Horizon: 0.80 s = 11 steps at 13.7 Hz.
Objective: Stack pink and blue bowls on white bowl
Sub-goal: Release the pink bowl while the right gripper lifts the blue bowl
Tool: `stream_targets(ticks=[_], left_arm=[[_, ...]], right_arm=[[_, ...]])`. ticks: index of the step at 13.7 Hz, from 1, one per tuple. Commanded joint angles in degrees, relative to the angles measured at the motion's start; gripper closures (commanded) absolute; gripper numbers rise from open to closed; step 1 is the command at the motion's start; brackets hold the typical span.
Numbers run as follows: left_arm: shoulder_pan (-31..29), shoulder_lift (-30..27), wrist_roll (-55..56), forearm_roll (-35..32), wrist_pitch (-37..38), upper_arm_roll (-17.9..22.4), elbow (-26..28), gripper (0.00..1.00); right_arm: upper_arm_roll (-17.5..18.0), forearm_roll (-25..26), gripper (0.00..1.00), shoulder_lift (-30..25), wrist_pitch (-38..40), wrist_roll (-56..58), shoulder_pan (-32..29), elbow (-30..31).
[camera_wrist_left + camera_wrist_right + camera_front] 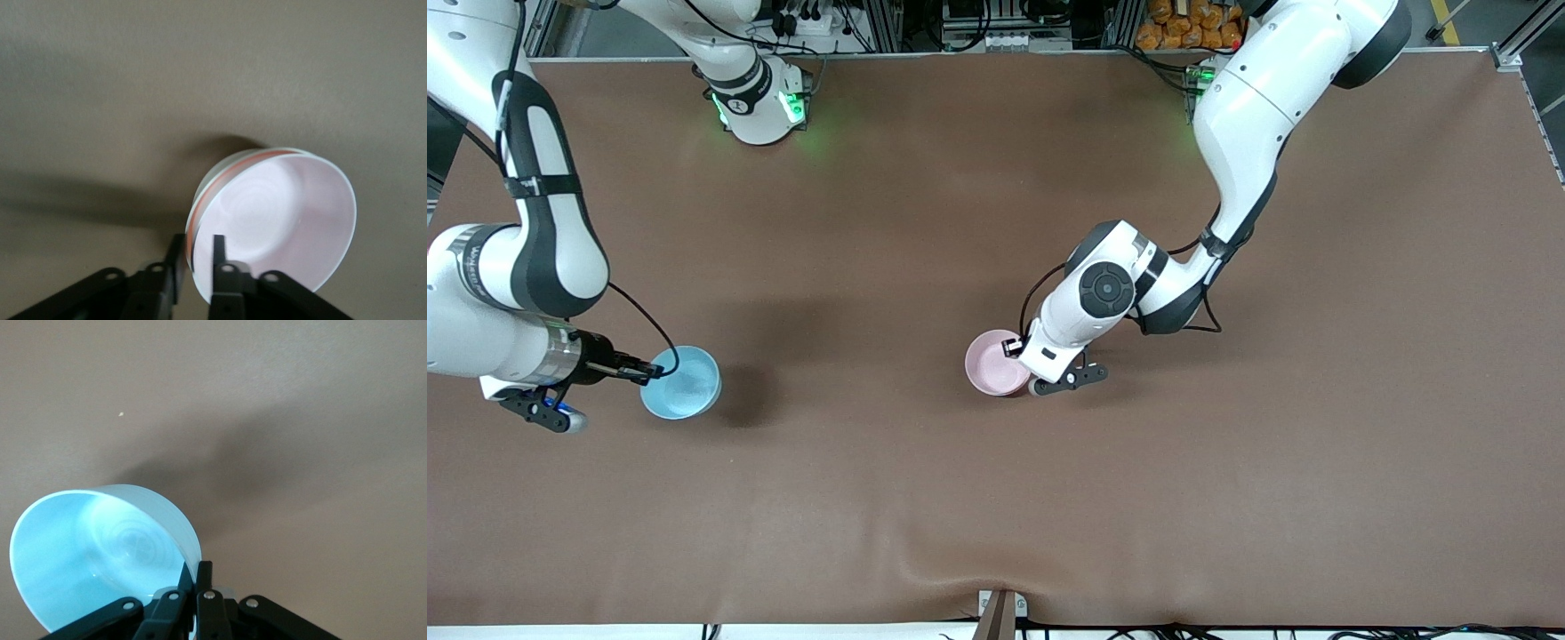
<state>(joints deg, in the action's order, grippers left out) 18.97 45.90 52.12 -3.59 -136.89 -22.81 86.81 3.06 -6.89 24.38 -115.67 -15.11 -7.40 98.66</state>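
The pale pink bowl point(994, 363) sits near the table's middle. In the left wrist view the pink bowl point(280, 217) is nested in the white bowl point(211, 177), of which only the outer rim shows. My left gripper point(1016, 348) point(195, 243) is open astride their rim, one finger outside and one inside. The sky blue bowl point(685, 384) point(87, 553) is toward the right arm's end of the table. My right gripper point(658, 369) point(198, 572) is shut on its rim and holds it tilted, well above the table.
The brown table cover point(996, 498) is bare around both bowls. The right arm's base point(758, 107) and the left arm's base point(1209, 84) stand at the table's edge farthest from the front camera, with cables and racks past them.
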Motion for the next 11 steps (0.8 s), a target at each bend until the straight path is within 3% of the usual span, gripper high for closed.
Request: stream_targets(ticks=[1,3,7,11], left_arm=[[0.72,-2.12,0.79,-2.21,0.39,0.93,-1.46,0.0],[-1.03,-7.98,0.61,-3.78,2.92,1.1,-0.77,0.0],[-6.65,-23.1,0.17,-4.06,19.43,0.93,-1.11,0.0],[-13.58,-33.14,-15.18,-3.62,31.92,1.02,-2.25,0.0]], right_arm=[[-0.16,-0.94,1.0,-1.88,0.71,-5.08,2.64,0.66],[-0.07,-0.94,1.0,-2.05,0.71,-6.76,3.88,0.57],[0.01,-6.02,1.0,-2.05,1.15,-8.0,6.33,-1.36],[0.45,-6.21,1.0,-1.79,1.85,-10.1,14.84,-5.83]])
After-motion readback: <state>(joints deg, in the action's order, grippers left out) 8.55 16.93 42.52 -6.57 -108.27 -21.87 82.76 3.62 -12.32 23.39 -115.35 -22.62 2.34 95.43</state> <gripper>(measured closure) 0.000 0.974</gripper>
